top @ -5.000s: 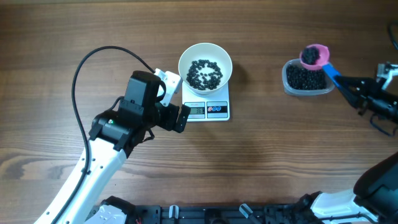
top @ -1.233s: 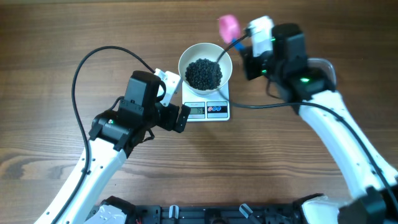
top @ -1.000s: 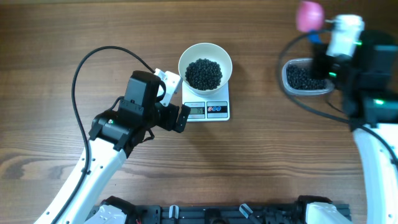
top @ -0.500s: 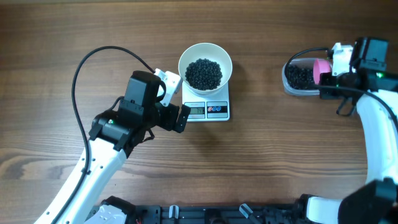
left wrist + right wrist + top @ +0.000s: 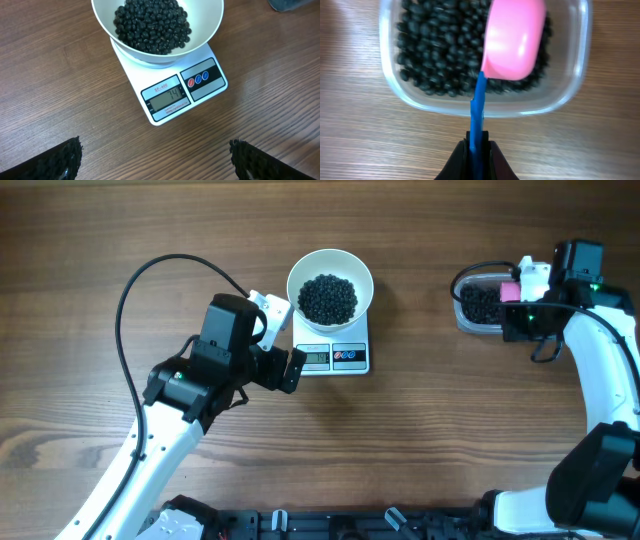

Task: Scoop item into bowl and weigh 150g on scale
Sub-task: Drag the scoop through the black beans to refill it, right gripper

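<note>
Roughly halfway: the white bowl sits on the scale with a heap of black beans inside, and the display appears to read 74, well short of the 150 g goal. The right gripper, clamped tight on the blue handle of a pink scoop, holds it over the beans in the clear tub, by the look of it ready for another load. The left gripper hangs wide open and empty just in front of the scale.
</note>
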Tool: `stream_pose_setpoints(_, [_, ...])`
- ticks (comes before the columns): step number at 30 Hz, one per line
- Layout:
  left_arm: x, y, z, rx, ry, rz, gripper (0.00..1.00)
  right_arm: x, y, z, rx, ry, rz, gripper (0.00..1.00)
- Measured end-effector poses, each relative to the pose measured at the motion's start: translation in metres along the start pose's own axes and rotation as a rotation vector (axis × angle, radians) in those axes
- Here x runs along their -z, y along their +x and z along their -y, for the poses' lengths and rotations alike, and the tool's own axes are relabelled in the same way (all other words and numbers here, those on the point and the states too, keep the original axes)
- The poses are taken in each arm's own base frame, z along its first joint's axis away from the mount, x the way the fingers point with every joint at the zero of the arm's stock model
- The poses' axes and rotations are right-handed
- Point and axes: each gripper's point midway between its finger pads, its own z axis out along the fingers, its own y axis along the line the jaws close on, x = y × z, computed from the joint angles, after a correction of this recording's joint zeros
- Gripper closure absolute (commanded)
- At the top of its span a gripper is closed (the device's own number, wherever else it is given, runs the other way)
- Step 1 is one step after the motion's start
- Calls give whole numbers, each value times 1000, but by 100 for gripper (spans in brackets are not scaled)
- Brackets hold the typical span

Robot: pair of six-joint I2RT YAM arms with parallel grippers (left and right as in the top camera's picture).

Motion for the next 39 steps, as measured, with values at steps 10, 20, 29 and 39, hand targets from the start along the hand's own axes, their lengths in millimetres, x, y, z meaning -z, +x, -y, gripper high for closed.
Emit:
stream_pose_setpoints(10, [0,0,0,0,0,0,0,-1,7,-15,-6,-86,-25,96])
stream_pose_setpoints(20, [0,0,0,0,0,0,0,3,10,-22,8,-122,-30,95])
stream_pose_setpoints(29, [0,0,0,0,0,0,0,4,12,-14,2,-132,-23,96])
stream_pose_setpoints(39, [0,0,0,0,0,0,0,4,11,-19,-4,-160,-16,96])
